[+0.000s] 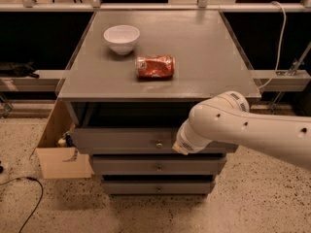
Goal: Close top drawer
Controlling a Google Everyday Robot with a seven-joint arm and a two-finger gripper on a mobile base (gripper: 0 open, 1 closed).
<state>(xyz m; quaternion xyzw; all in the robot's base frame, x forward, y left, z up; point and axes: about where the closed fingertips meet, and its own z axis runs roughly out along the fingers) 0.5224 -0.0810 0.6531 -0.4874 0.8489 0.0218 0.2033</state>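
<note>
The top drawer (119,141) is a wide grey drawer with a small round knob (159,143). It stands pulled out a little from under the grey table top (194,76), with a dark gap above its front. My white arm (243,130) reaches in from the right across the drawer's right half. My gripper (180,148) is at the arm's end, against the drawer front just right of the knob, mostly hidden by the wrist.
A white bowl (121,38) and a red crushed can (154,66) lie on the table top. Two shorter grey drawers (146,166) sit below the top one. A cardboard box (60,157) stands left of the cabinet. A cable (29,198) lies on the floor.
</note>
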